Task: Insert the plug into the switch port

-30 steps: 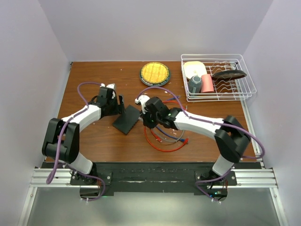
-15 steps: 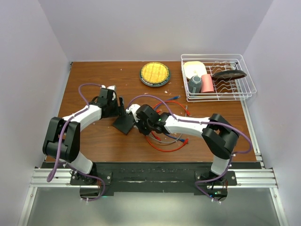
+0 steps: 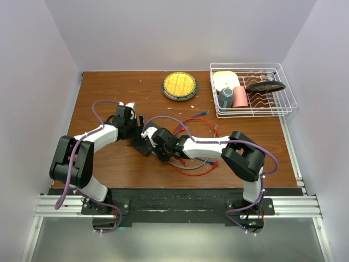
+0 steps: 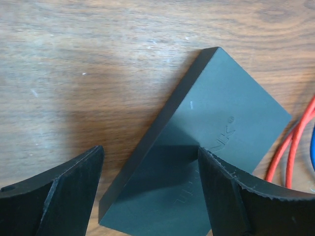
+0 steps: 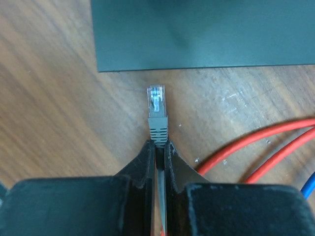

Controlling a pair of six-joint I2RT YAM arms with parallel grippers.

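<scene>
The switch (image 4: 221, 123) is a flat dark grey box lying on the wooden table; in the top view (image 3: 143, 145) both grippers hide most of it. My left gripper (image 4: 150, 152) is open, with one finger over the wood and the other over the switch's top near a corner. My right gripper (image 5: 157, 145) is shut on the grey cable just behind its plug (image 5: 157, 113). The clear-tipped plug points at the switch's near edge (image 5: 197, 66), a short gap away. No sockets show in any view.
Red cables (image 5: 256, 140) and a blue one lie right of the plug, coiled on the table (image 3: 193, 164). A round yellow dish (image 3: 179, 85) sits at the back. A white wire rack (image 3: 252, 90) with cups and plates stands at the back right.
My right gripper has moved left with the plug, from beside the cable coil up to the switch's edge. My left gripper has stayed by the switch, shifting only slightly.
</scene>
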